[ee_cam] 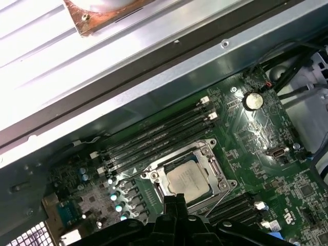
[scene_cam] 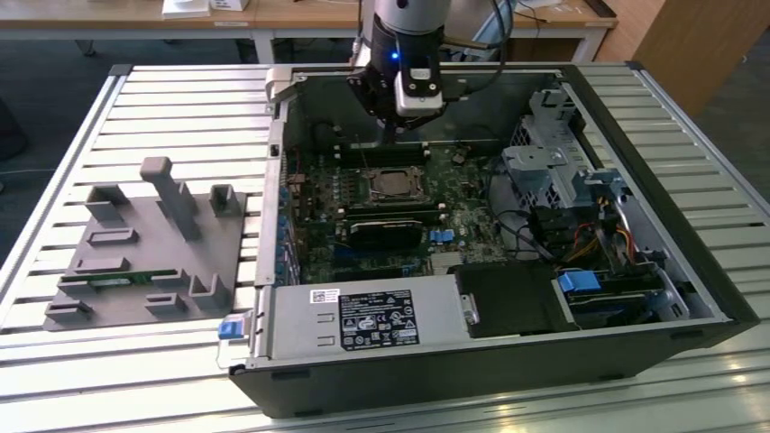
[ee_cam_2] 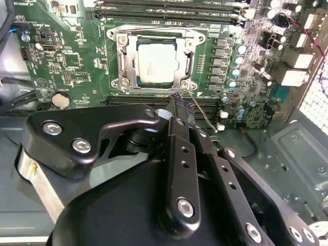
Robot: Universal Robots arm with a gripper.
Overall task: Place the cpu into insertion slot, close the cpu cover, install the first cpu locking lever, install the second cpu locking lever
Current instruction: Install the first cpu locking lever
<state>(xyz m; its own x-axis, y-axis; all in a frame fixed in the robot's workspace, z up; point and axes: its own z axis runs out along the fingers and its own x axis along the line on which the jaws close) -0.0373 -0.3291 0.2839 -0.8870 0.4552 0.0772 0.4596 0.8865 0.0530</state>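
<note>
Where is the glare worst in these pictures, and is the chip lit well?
First wrist view: the slatted table beyond the case wall is washed out white. Exterior view: the table shows only a soft sheen. Second wrist view: the chip is evenly lit.

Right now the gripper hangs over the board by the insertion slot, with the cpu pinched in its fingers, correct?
Not quite: the cpu lies in the insertion slot, not in the gripper. The second wrist view shows it seated there, with the gripper over the board beside the slot.

Silver-grey cpu, green circuit board, black end effector, grey slatted table
</note>
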